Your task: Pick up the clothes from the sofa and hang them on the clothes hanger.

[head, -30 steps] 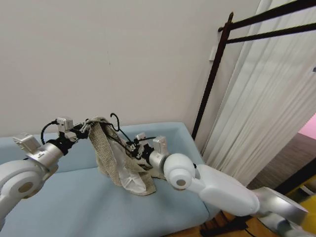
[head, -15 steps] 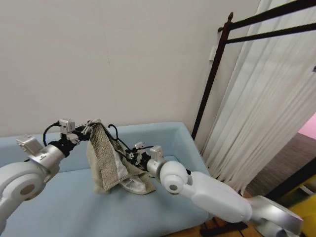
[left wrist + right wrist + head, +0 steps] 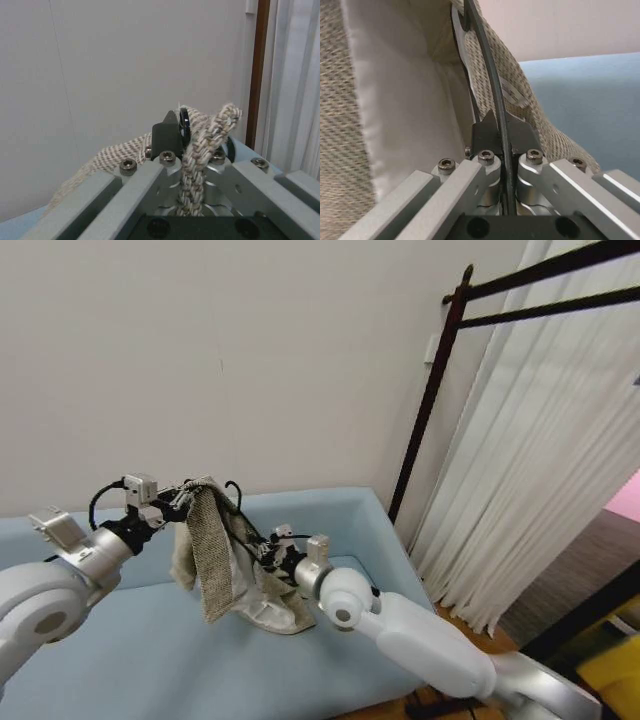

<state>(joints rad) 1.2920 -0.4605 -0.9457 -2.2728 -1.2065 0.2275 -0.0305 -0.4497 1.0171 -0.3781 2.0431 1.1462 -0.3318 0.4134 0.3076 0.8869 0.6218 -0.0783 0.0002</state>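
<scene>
Woven beige garment (image 3: 215, 560): clamping it tight in the left claw (image 3: 182, 500), dangling it over the blue sofa (image 3: 120, 660). Pinching the black hanger (image 3: 504, 150) in the closed right claw (image 3: 262, 551), inside the fabric. Risking cloth sliding off if tugging unevenly.

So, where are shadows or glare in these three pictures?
Head view: soft, even light, no glare; only a faint shadow on the sofa under the garment. Left wrist view: the wall is evenly lit, and the left gripper, shut on the garment, is dark against it. Right wrist view: the wall is brighter than the white lining; the right gripper, shut on the hanger, has bright highlights on its metal bars.
</scene>
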